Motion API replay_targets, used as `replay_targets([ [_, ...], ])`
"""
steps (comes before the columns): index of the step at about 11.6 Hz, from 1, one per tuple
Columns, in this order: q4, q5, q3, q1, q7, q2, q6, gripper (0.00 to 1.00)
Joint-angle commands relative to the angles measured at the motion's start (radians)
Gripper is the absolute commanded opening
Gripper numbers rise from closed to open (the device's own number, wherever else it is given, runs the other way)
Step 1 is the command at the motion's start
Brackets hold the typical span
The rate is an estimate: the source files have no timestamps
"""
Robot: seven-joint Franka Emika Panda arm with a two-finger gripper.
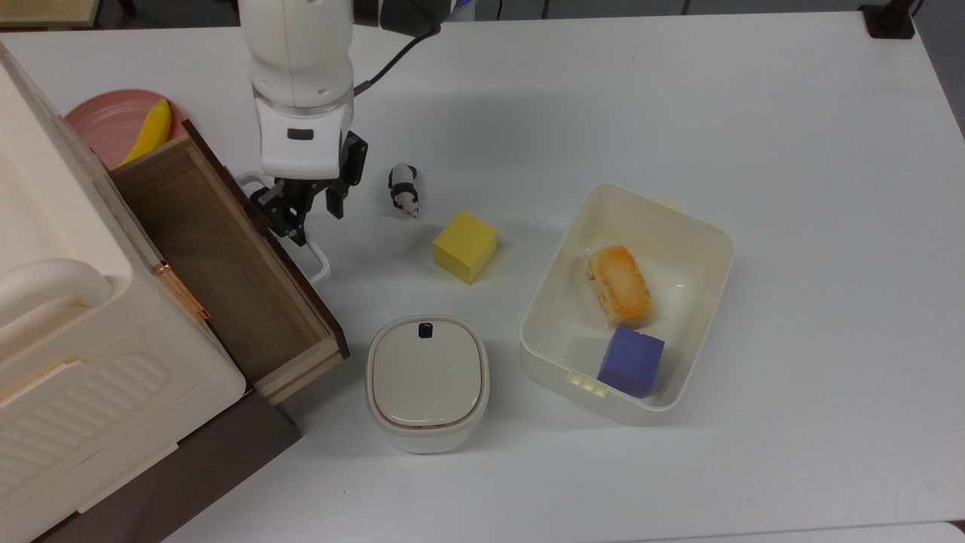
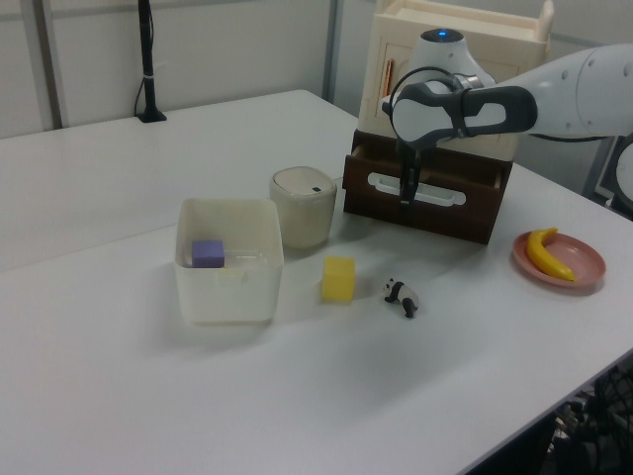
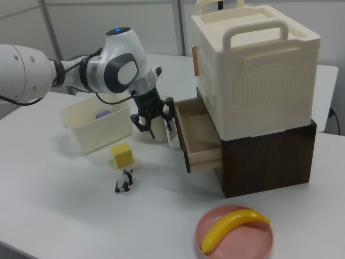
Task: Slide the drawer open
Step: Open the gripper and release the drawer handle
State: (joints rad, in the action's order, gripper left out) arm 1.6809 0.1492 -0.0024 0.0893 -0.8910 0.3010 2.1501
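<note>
In the top view, the drawer [image 1: 226,264] sits at nine o'clock, pulled well out of the cream cabinet [image 1: 68,317], its wood floor bare; just beyond, at ten o'clock, the gripper [image 1: 301,211] hangs spread open beside the white loop handle [image 1: 317,260], gripping nothing; the opening looks essentially done, only withdrawal left.

Tool [image 1: 305,215] hides part of the drawer's handle [image 1: 317,260].

drawer [image 3: 197,135] pulled out of cream cabinet [image 3: 253,75], wood interior bare | gripper [image 3: 152,120] fingers spread, just off the white handle [image 3: 171,136] | panda figure [image 3: 124,181] near yellow cube [image 3: 122,155] | banana [image 3: 232,227] on pink plate [image 3: 259,245]
</note>
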Motion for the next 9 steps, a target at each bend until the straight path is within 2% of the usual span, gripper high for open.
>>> replay_targets([
  [1,0.054,-0.013,0.013,-0.029,0.007,-0.043,-0.049,1.00],
  [5,0.029,-0.025,0.015,-0.033,0.069,-0.078,-0.148,1.00],
  [6,0.029,-0.025,0.015,-0.028,0.060,-0.086,-0.151,0.82],
  [7,0.028,-0.037,0.015,-0.029,0.072,-0.082,-0.151,0.28],
  [8,0.028,-0.048,0.015,-0.029,0.072,-0.085,-0.154,0.22],
  [9,0.026,-0.050,0.015,-0.028,0.073,-0.085,-0.170,0.35],
])
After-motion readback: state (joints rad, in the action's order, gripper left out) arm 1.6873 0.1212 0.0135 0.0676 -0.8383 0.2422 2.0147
